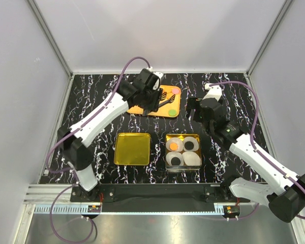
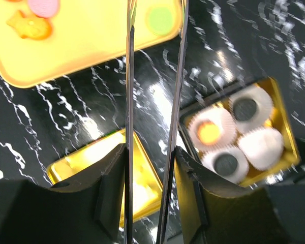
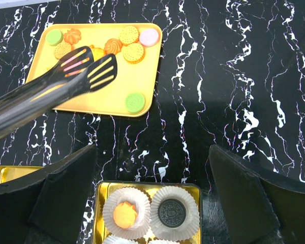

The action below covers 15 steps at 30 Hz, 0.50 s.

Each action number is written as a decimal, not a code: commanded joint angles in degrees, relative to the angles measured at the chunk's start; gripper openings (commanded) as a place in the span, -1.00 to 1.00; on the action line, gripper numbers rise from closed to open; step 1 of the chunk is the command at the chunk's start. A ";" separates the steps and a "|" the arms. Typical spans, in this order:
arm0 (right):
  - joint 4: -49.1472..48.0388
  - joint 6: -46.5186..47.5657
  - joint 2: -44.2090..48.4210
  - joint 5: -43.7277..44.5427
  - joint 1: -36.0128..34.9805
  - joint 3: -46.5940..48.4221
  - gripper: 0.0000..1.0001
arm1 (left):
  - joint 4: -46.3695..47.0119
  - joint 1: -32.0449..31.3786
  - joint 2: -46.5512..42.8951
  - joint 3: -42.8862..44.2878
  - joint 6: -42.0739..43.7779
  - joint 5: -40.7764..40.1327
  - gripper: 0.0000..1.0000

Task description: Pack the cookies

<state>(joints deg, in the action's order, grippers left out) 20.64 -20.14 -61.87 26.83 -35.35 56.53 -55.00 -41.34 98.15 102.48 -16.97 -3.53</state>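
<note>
Cookies lie on an orange tray (image 1: 169, 108): green (image 3: 134, 101), pink (image 3: 149, 36), tan and orange ones (image 3: 133, 52). A gold tin (image 1: 168, 152) holds four white paper cups. One cup has an orange cookie (image 3: 124, 214), two have black cookies (image 3: 171, 213), and one cup (image 1: 192, 159) is empty. My left gripper (image 2: 150, 152) is shut on black tongs (image 3: 86, 71). The tong tips are slightly apart above the tray's right part, and I cannot tell whether they hold a cookie. My right gripper (image 3: 152, 152) is open and empty, above the table right of the tray.
The square gold tin lid (image 1: 132, 148) lies left of the tin. The black marbled table (image 1: 234, 101) is walled by a white enclosure. A purple cable runs along each arm.
</note>
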 commanded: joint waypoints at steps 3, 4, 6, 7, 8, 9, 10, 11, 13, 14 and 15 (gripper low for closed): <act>-2.36 0.28 1.57 -0.29 0.02 -0.11 0.99 | 4.12 3.46 5.64 7.37 1.94 0.72 -0.13; -2.36 0.19 1.92 -0.29 -0.07 -0.02 0.99 | 3.33 3.64 8.35 8.78 2.03 0.80 -0.13; -2.28 0.19 1.92 -0.37 -0.07 -0.02 0.99 | 1.93 3.90 11.26 13.44 2.38 0.63 -0.13; -2.19 0.19 2.19 -0.37 0.02 -0.02 0.99 | 1.57 3.99 13.97 16.24 2.64 0.11 -0.13; -2.19 0.19 2.19 -0.46 -0.07 -0.02 0.99 | 1.39 4.25 15.22 17.39 2.73 0.10 -0.13; -2.01 0.19 2.36 -0.29 0.02 0.07 0.99 | 1.13 4.43 16.54 18.62 2.73 0.28 -0.14; -1.92 0.19 2.45 -0.20 -0.07 0.07 0.99 | 1.13 4.78 18.55 20.20 2.73 0.54 -0.14; -1.84 0.36 2.45 -0.11 -0.07 0.07 1.00 | 1.13 5.04 19.44 20.91 2.73 0.63 -0.14; -1.75 0.45 2.71 0.07 -0.07 0.07 1.00 | 1.04 5.48 21.63 22.06 2.65 0.54 -0.14; -1.75 0.37 2.72 0.07 -0.07 0.07 0.99 | 1.13 5.66 22.08 22.06 2.56 0.28 -0.14; -1.75 0.45 2.89 0.15 -0.07 0.07 1.00 | 2.00 5.92 22.35 21.80 2.47 0.02 -0.14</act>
<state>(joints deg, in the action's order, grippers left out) 20.64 -20.14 -60.47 26.30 -35.35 56.23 -54.37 -36.60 119.44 121.69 -15.22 -3.27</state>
